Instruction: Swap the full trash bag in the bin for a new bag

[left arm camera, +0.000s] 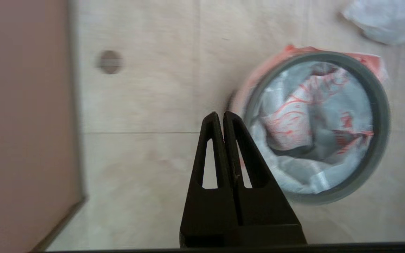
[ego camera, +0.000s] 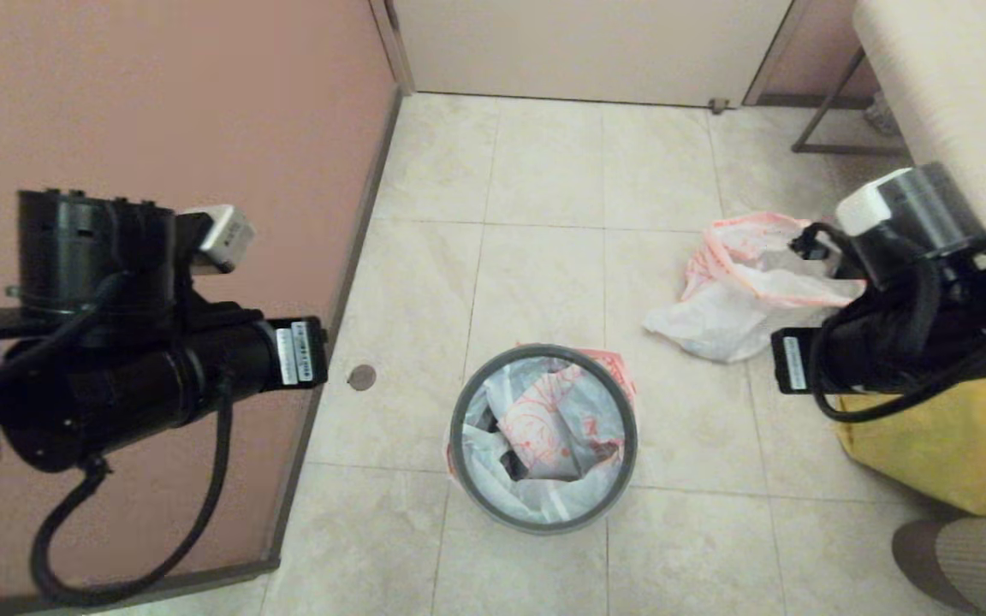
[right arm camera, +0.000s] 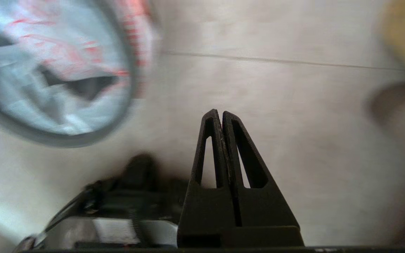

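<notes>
The bin stands on the tiled floor, its grey hoop seated on the rim. A limp white bag with red printing, the new bag, lines it in crumpled folds, with pink edge poking out on the far side; no bottles show. The puffed-up full trash bag, pink-rimmed, lies on the floor beyond and to the right. My left gripper hangs shut and empty above the floor beside the bin. My right gripper is shut and empty over bare tiles on the bin's other side.
A pink partition wall runs along the left, with a round floor drain near its base. A big yellow bag sits at the right under my right arm, and a person's shoe is at the near right. A metal-legged stand is far right.
</notes>
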